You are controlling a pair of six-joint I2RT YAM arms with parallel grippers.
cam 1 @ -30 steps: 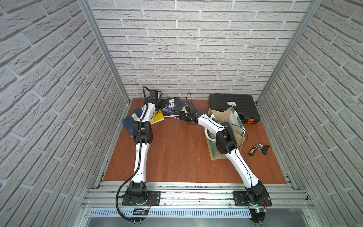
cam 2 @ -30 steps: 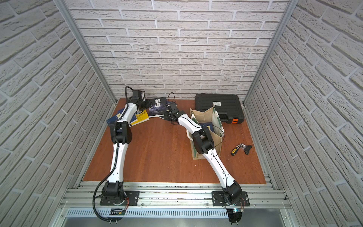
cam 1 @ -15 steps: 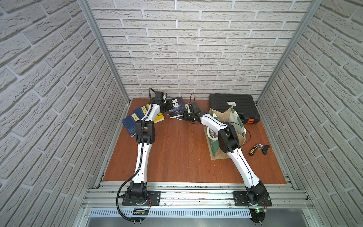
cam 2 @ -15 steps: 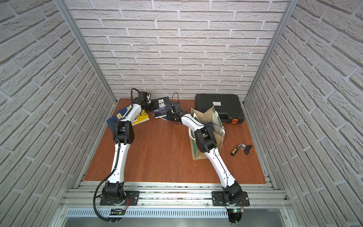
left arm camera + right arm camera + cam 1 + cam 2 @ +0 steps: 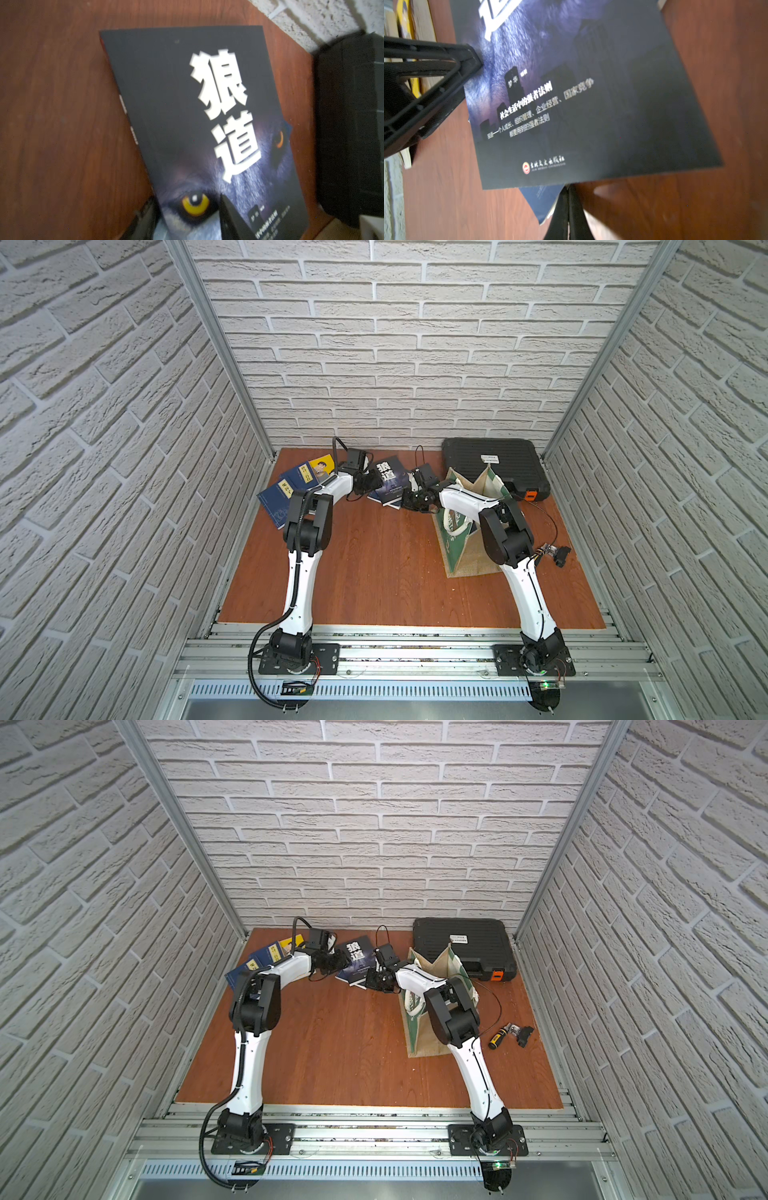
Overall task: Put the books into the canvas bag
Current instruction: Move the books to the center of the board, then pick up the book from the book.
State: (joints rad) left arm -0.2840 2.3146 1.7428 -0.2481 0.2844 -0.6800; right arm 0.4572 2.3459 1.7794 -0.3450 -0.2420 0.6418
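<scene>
While the canvas bag (image 5: 467, 560) stands upright and open-mouthed on the right half of the counter (image 5: 374, 580), both arms stretch to the far middle. There a wolf book (image 5: 388, 477), dark with large white characters, lies just left of the bag.

The left hand (image 5: 371, 482) is at this book's left edge. In the left wrist view one finger (image 5: 230, 220) lies on the cover beside the wolf's yellow eye. The other finger (image 5: 145, 218) sits below the edge, so the hand straddles the edge, still partly open.

The right hand (image 5: 405, 504) is at the book's near right corner. In the right wrist view its fingers (image 5: 560, 218) are pressed flat together with nothing visible between them. Their tips touch the edge of the cover, above a navy book (image 5: 542, 199) that lies under the wolf book. The wolf book's near end looks raised a little off the counter, though blur makes that hard to judge.

More books lie fanned at the far left: navy books (image 5: 276, 502) with yellow labels and a yellow-cover book (image 5: 323, 466). A black case (image 5: 492, 464) lies flat at the far right, behind the bag. In a top view a small yellow-handled tool (image 5: 496, 1040) lies right of the bag.
</scene>
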